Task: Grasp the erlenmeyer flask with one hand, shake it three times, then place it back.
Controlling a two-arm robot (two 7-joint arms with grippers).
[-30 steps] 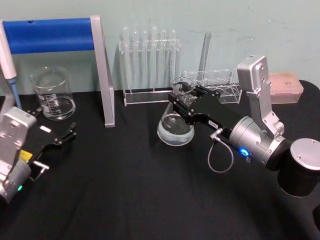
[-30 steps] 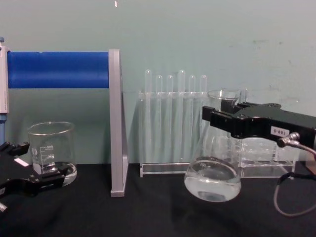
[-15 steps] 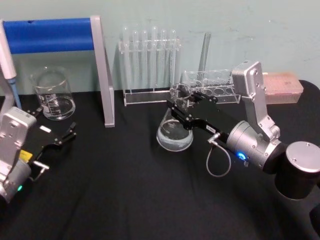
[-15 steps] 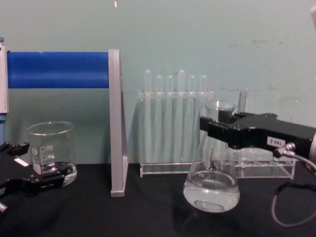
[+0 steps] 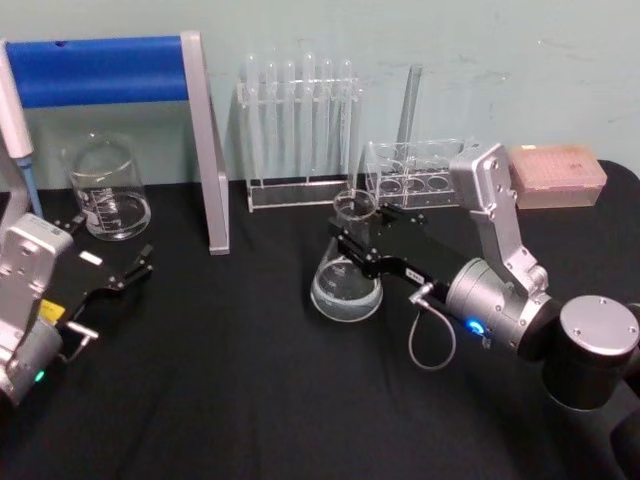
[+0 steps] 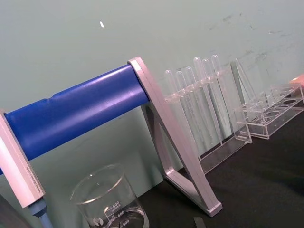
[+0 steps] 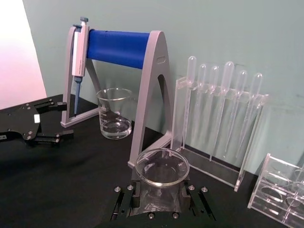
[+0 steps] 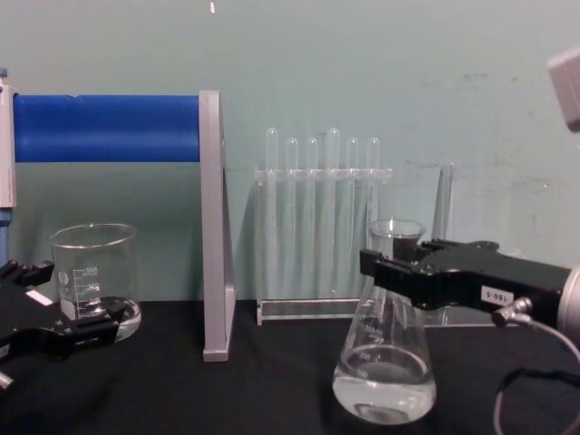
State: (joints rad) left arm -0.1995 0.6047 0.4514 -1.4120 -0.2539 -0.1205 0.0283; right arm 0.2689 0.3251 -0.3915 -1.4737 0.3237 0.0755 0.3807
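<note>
**A:** What has moved for you since a second ago?

**B:** Your right gripper (image 5: 356, 240) has come down. The erlenmeyer flask (image 5: 346, 287) was higher then, and now it is held lower, near the middle of the black table (image 5: 250, 400).

**A:** How does the gripper hold it?

**B:** Its black fingers pinch the narrow neck just under the flared rim, one on each side. From the chest view you cannot tell whether the base touches the table or sits just off it.

**A:** What is inside?

**B:** Clear liquid fills the bottom of the wide cone and lies level. The glass is clear. At far left the beaker (image 5: 105, 190) also seems to hold a shallow clear layer.

**A:** Do the views differ?

**B:** Yes. Your right wrist view looks down into the flask's open mouth, and it shows a pipette (image 7: 78, 52) hanging on the blue-barred pipette stand (image 5: 100, 70). Your left wrist view shows the printed scale on the beaker. The head view adds a pink box (image 5: 557, 175) at far right.

**A:** What else is there?

**B:** Behind the flask stand a test-tube rack (image 5: 300, 130) with six tubes and a low clear rack (image 5: 415, 170). Your left gripper (image 5: 108, 245) rests near the beaker with its fingers spread.
</note>
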